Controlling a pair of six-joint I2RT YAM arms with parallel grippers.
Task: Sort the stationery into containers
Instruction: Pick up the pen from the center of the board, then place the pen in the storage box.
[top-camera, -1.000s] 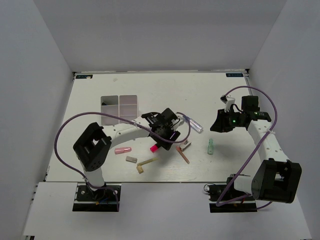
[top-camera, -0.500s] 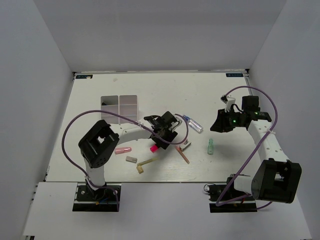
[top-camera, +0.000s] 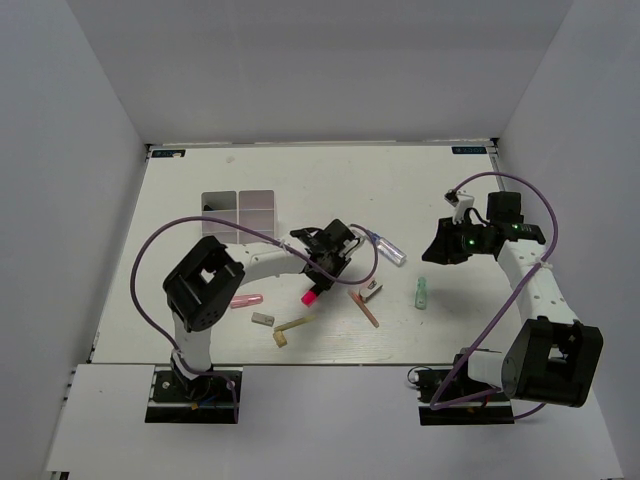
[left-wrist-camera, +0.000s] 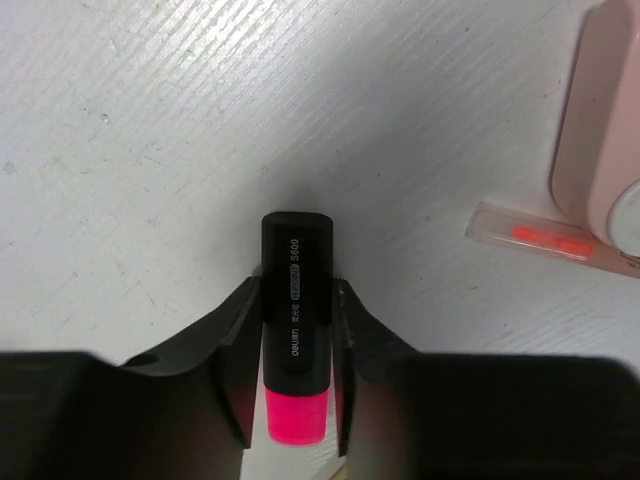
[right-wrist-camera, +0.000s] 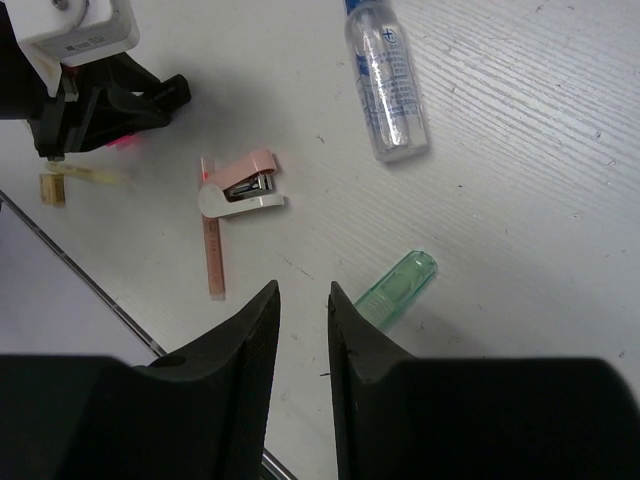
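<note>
Starting nearest the bases: yellowish stick (top-camera: 293, 326), grey block (top-camera: 262, 319) and pink pen (top-camera: 245, 300) lie loose on the table (top-camera: 450, 190). Just beyond, left gripper (left-wrist-camera: 296, 310) has its jaws clamped on the pink highlighter (left-wrist-camera: 296, 250), fingers either side of the black barrel; can't tell whether it's off the surface. Pink stick (right-wrist-camera: 214, 262), stapler (right-wrist-camera: 240, 188) and pale green tube (right-wrist-camera: 396, 290) sit mid-table below the right gripper (right-wrist-camera: 303, 300), jaws only narrowly parted, empty. Clear blue-capped tube (right-wrist-camera: 385, 85) lies further out. Organizer box (top-camera: 238, 200) is far left, well apart from the highlighter. Step: grasp made, transport pending. Next needs a lift, a carry back-left clearing the wall, then release over a compartment.
</note>
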